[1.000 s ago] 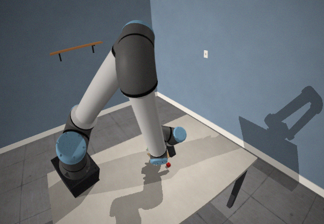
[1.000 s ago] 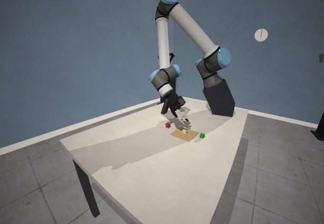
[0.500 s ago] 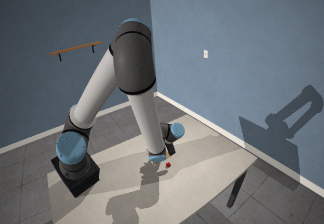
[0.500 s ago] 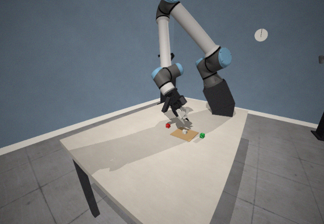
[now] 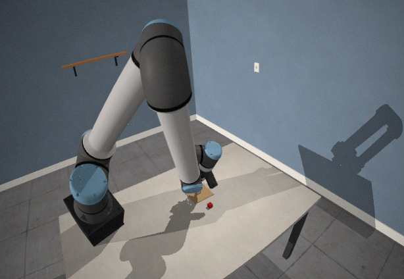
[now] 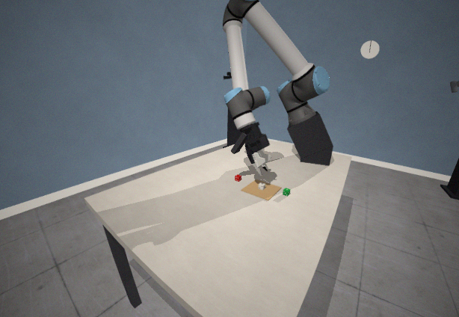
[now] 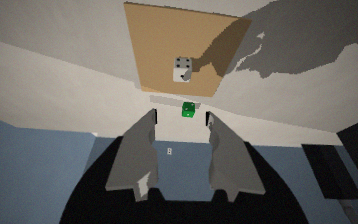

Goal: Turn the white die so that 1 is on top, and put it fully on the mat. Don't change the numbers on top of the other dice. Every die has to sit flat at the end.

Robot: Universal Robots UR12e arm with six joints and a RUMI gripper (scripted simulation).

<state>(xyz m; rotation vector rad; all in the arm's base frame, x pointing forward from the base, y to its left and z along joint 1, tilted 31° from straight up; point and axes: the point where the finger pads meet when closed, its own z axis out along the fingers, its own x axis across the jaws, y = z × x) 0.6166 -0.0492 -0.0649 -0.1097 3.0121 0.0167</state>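
Observation:
The white die (image 6: 262, 186) (image 7: 182, 69) rests on the tan mat (image 5: 205, 196) (image 6: 250, 190) (image 7: 152, 40), inside its edges, and looks flat. In the wrist view its shaded side shows four pips; its bright top shows one dark pip, partly in shadow. The green die (image 6: 286, 191) (image 7: 188, 109) sits on the table just off the mat. The red die (image 5: 210, 205) (image 6: 238, 178) sits on the table on the mat's other side. My gripper (image 6: 263, 167) (image 7: 181, 111) is partly open, empty and tilted, above and to one side of the white die. The arm hides the white and green dice in the top view.
The pale table (image 5: 258, 210) (image 6: 215, 254) carries the arm's dark base block (image 5: 107, 230) (image 6: 312, 142) at one end. Blue walls stand behind the table. The arm's shadow falls across the table and part of the mat.

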